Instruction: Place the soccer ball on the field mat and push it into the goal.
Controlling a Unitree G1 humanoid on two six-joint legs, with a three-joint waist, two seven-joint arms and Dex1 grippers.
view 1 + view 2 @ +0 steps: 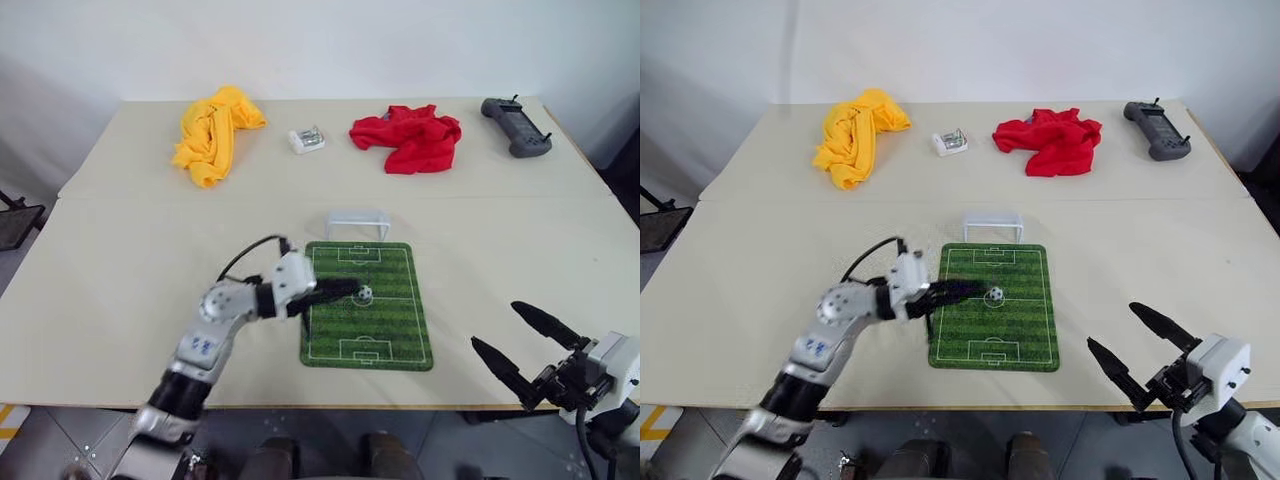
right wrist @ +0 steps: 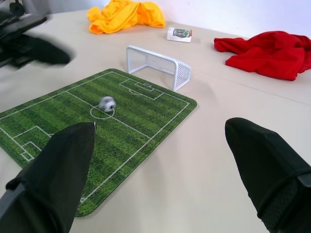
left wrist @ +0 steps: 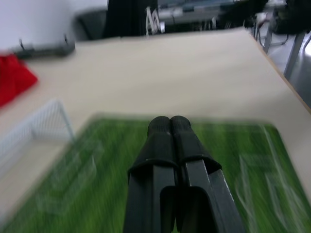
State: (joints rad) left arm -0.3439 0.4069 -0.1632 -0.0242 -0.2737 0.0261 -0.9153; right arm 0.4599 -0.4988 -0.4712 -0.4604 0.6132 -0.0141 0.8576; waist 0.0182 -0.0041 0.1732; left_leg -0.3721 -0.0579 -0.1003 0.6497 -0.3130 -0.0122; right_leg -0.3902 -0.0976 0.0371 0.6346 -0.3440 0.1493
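Pale beige tabletop runs to a white wall. At the far left lies a crumpled yellow cloth (image 1: 214, 132). My left pincer (image 1: 345, 290), its black fingers pressed together and empty, reaches over the flat, grass-striped field mat (image 1: 368, 335). Just off its tips sits the soccer ball (image 1: 365, 294), tiny, white with black patches, on the centre circle. Beyond it the goal (image 1: 357, 222), a white netted frame, stands empty at the mat's far edge. My right pincer (image 1: 515, 344) hovers wide and empty, well right of the mat.
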